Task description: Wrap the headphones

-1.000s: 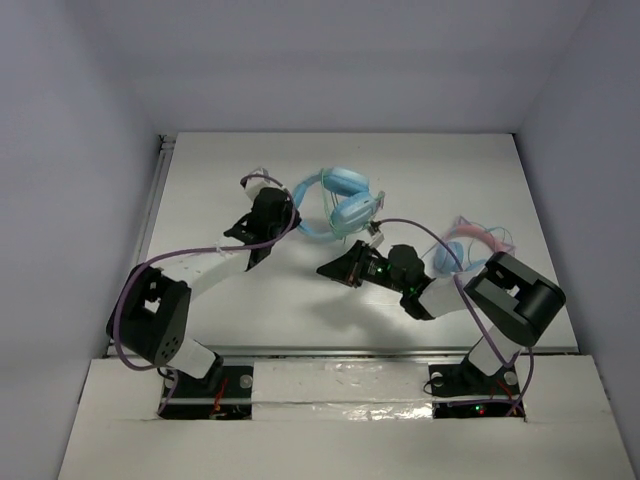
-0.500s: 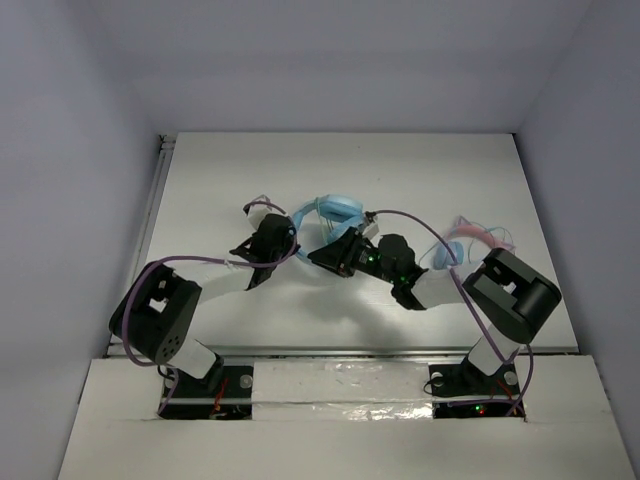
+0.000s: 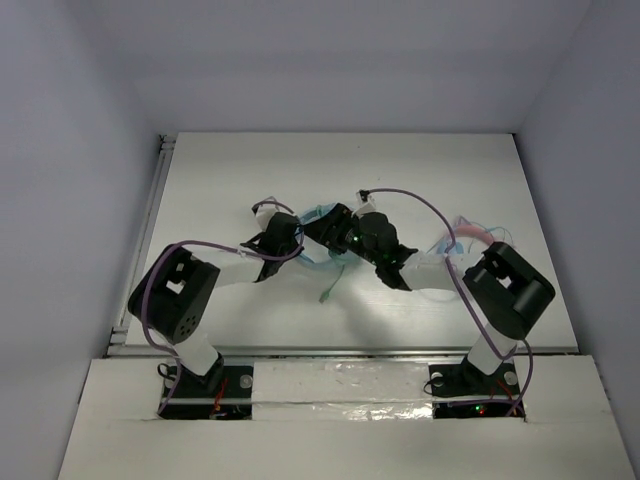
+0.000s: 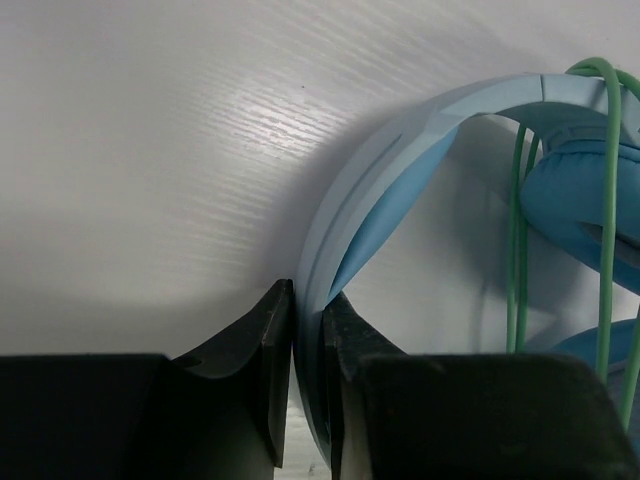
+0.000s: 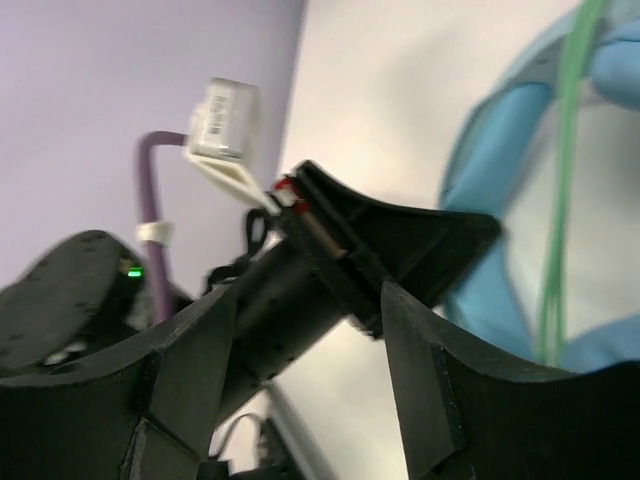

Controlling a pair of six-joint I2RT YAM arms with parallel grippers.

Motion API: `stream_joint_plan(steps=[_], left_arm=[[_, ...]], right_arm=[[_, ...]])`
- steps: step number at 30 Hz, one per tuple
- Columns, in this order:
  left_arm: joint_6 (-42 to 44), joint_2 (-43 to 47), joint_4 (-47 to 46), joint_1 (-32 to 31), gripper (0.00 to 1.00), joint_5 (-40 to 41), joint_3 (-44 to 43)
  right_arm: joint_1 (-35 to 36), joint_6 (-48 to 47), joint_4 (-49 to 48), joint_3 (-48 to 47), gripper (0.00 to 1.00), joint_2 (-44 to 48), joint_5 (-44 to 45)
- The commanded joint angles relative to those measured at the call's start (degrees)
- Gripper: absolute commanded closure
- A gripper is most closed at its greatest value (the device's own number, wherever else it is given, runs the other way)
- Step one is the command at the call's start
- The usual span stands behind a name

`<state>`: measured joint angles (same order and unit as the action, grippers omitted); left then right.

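Sky-blue headphones [image 4: 400, 140] lie mid-table [image 3: 250, 170], green cable [image 4: 517, 250] crossing an ear cup; left gripper [image 4: 308, 325] pinches the headband; right gripper [image 5: 308, 300] hovers alongside, jaws apart, holding nothing.

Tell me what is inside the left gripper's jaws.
The left gripper pinches the headphones by their pale-blue headband. Past the fingertips, the band's lower run is hidden by the gripper itself.

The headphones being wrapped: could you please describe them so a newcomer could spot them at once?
Look at the middle of the white table. The headphones are sky-blue with a wide headband, pinched by the left gripper, and trail a thin green cable, unlike the pink wiry item farther right.
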<state>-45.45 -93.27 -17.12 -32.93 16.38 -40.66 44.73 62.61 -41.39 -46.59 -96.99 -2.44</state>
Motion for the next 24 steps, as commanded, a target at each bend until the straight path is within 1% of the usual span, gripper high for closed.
stream_joint_plan(steps=[1,3,4,6,7,8,10,13,14,15,16,17,18,19,20,21,22,23,24], left_arm=[[-0.17,-0.33,-2.31,-0.21,1.00,-0.56,-4.59],[0.45,-1.56,-1.33,-0.21,1.00,-0.56,-5.39],[0.54,-1.82,-1.16,-0.21,1.00,-0.65,-6.17],[1.68,-2.79,-0.98,0.32,1.00,-0.47,-7.14],[2.20,-3.40,-0.55,0.32,1.00,-0.13,-8.02],[2.64,-4.80,0.68,0.84,1.00,0.66,-9.94],[4.58,-6.04,1.39,0.85,1.00,1.80,-12.58],[6.95,-7.53,2.01,1.37,1.00,3.48,-15.66],[7.30,-7.80,2.70,1.98,0.89,3.74,-16.28],[7.83,-7.89,2.97,1.99,0.81,3.92,-16.81],[8.53,-7.80,3.32,1.99,0.74,4.27,-17.60],[8.89,-7.10,3.67,1.99,0.58,4.97,-17.61],[9.15,-6.40,3.76,1.99,0.50,5.32,-17.61],[9.50,-5.70,3.85,1.99,0.44,5.68,-17.35],[9.59,-4.04,4.46,1.99,0.36,6.37,-17.43],[9.77,-3.06,4.90,1.99,0.32,6.73,-17.43],[9.77,-1.84,5.43,1.99,0.29,7.17,-17.60],[9.85,0.70,6.39,1.99,0.25,7.61,-17.69],[10.03,2.29,6.66,1.99,0.23,7.61,-17.69]], right_arm=[[-0.08,-5.99,4.72,-2.98,0.35,1.62,6.64],[-0.78,-8.37,7.97,-4.29,0.40,3.38,8.14],[-0.78,-10.47,9.03,-4.39,0.48,4.60,10.41],[-1.40,-12.76,11.76,-4.39,0.56,8.73,13.15],[-1.40,-15.04,12.81,-4.04,0.66,10.14,15.86],[-1.92,-15.93,14.74,-3.69,0.71,13.03,17.28],[-2.45,-19.00,16.59,-2.81,0.78,15.68,20.26],[-2.98,-22.86,20.90,-1.93,0.78,20.95,24.21],[-2.98,-23.67,22.47,-0.97,0.77,22.53,25.36],[-2.98,-24.37,23.27,-0.53,0.76,25.68,26.33],[-2.98,-25.94,24.15,-0.09,0.72,27.28,28.34],[-2.98,-26.74,25.99,0.61,0.67,28.95,29.23],[-2.98,-27.45,26.79,0.88,0.61,30.79,30.20],[-2.98,-28.93,27.84,0.97,0.49,34.20,31.69],[-2.98,-29.64,29.77,1.15,0.43,35.98,32.49],[-2.98,-30.26,30.74,0.97,0.36,37.73,33.37],[-2.98,-31.14,31.88,0.80,0.22,41.06,35.29],[-2.98,-31.67,32.94,0.54,0.16,42.57,36.09],[-2.98,-32.37,34.95,0.10,0.11,43.98,36.80]])
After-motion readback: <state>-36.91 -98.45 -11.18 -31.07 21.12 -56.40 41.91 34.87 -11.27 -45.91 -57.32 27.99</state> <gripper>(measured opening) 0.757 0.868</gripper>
